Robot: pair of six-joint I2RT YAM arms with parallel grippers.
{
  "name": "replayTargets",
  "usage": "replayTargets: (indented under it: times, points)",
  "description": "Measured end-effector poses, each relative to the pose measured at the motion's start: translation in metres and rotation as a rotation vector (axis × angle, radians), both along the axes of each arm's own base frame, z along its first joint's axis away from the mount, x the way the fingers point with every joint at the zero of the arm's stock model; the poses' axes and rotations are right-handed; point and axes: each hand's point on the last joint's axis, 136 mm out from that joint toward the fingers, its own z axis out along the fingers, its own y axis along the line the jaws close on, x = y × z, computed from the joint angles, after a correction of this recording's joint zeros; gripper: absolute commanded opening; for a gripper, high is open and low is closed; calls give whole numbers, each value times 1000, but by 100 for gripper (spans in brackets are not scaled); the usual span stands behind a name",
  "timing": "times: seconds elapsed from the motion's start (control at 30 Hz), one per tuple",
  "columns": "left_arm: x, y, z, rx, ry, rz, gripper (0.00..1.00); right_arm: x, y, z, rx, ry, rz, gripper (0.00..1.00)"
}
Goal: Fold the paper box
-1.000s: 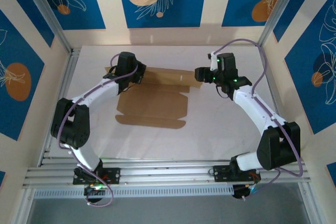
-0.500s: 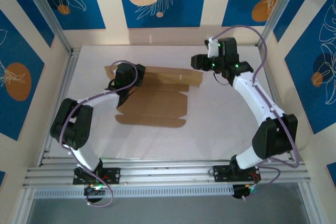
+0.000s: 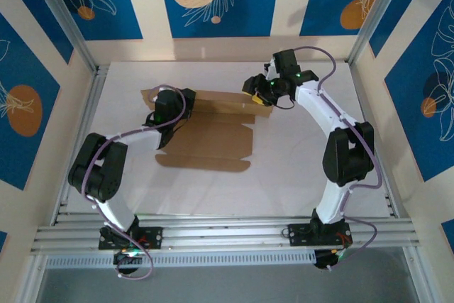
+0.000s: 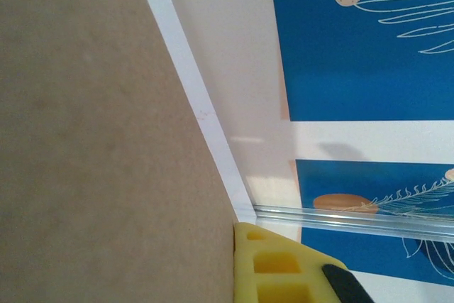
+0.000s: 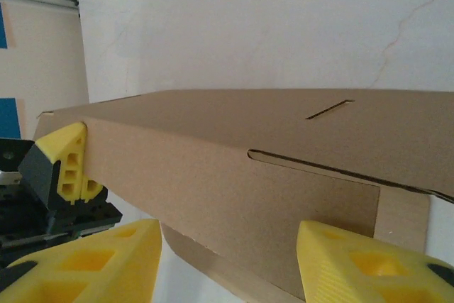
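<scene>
motion is coming from the right side: the right gripper point(image 3: 257, 96) is arriving at the end of the paper box point(image 3: 206, 140), having swung in from the bare table point(image 3: 305, 168) where it was hanging a second ago. the box is lying as a flat brown die-cut sheet, with its far panel point(image 5: 234, 147) standing up off the surface directly ahead of this gripper. its jaws are narrowing from a wider spread but are standing well apart. in the right wrist view the yellow fingers point(image 5: 106, 260) are sitting one on each side of the panel's end, and neither is visibly pressing on it, so it is holding nothing yet. a thin cut slot point(image 5: 330, 109) is showing just beyond them.

the left gripper point(image 3: 164, 111) is working at the opposite end of that panel, having stayed in place there. it is staying closed, and it is apparently pinching the sheet: in the left wrist view cardboard is pressing right against its one visible finger point(image 4: 284, 267) and hiding the other.

with both ends of the raised panel now covered, the fold is looking ready to be driven from two sides. i judge the task to be early, since the rest of the sheet is lying flat behind and below the grippers.
</scene>
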Motion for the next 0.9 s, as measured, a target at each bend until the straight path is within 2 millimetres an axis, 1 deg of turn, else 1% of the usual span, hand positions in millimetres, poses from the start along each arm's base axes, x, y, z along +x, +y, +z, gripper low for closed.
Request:
replayTargets:
  times: [0.13, 0.27, 0.47, 0.57, 0.7, 0.77, 0.9]
  points:
    - [0, 0, 0, -3, 0, -2, 1, 1, 4, -1, 34, 21, -23, 60]
    - [-1, -1, 0, -9, 3, -2, 0, 2, 10, -13, 77, 60, -35, 63]
    - [-2, -4, 0, -20, 8, -6, 0, 8, 30, -38, 127, 129, -30, 66]
    - [-3, -5, -1, -23, 12, -6, 0, 11, 40, -42, 167, 143, -25, 66]
    - [-2, -4, -1, -25, 13, 0, 0, 15, 50, -33, 246, 138, -19, 62]
    - [-2, -4, -1, -23, 14, 3, 0, 17, 55, -32, 296, 139, -22, 60]
    - [-2, -2, -2, -20, 15, 11, 0, 19, 60, -34, 404, 157, -43, 50]
